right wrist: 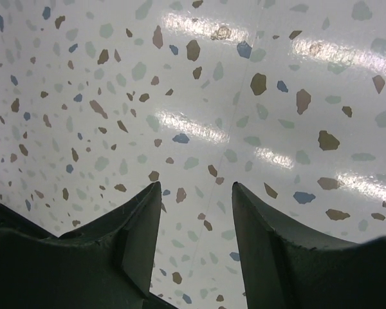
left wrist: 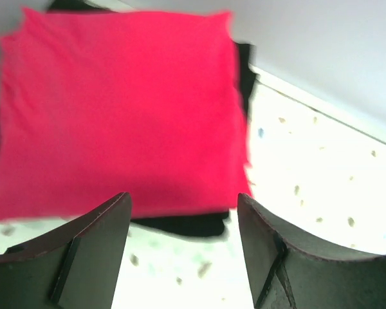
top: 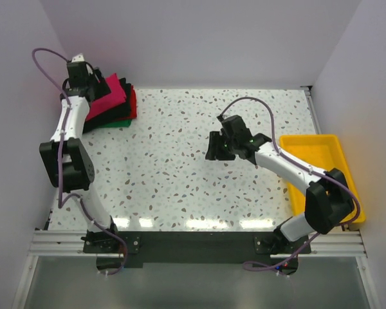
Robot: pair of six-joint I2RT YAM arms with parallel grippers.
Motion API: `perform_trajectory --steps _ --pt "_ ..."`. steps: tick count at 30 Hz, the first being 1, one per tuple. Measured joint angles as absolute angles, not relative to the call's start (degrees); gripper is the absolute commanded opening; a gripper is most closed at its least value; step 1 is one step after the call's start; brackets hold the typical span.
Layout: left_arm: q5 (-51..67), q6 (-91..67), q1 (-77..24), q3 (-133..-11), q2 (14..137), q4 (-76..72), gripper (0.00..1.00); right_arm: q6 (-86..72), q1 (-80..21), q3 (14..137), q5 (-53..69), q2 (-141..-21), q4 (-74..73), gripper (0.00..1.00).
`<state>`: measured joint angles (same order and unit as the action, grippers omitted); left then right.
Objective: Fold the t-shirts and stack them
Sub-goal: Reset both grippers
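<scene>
Left gripper (left wrist: 183,201) and right gripper (right wrist: 196,187) gape empty; pink t-shirt (left wrist: 116,109) covers most of the stack (top: 133,103).

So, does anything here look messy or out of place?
Only slightly: the pile in the far left corner isn't squared up. The pink shirt on top sits skewed, and the black shirt, red shirt and green shirt poke out beneath it. Nothing looks spilled or torn.

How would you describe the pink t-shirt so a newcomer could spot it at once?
Go to the table's far left corner, where folded t-shirts are stacked under the left arm. The pink t-shirt is the top one; black, red and green edges show beneath it.
</scene>
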<state>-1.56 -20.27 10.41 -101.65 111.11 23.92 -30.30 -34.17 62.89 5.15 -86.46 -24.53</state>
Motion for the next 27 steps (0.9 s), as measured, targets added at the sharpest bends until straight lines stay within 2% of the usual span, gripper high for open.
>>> perform_trajectory --steps 4,14,20,27 --pt "-0.86 -22.63 4.67 -90.67 101.38 21.58 0.72 -29.95 -34.17 63.75 3.97 -84.23 -24.73 0.52" --pt "-5.23 -26.46 -21.32 -63.35 76.38 14.46 0.72 -29.02 -34.17 63.61 -0.93 -74.7 -25.58 0.52" --pt "-8.56 -27.33 -32.86 -55.07 72.27 12.12 0.72 -28.93 -34.17 60.95 -5.5 -68.58 -26.28 0.53" --pt "-8.64 -27.46 -35.4 -50.87 70.72 11.88 0.73 -29.5 -34.17 56.62 -10.44 -63.94 -26.13 0.54"
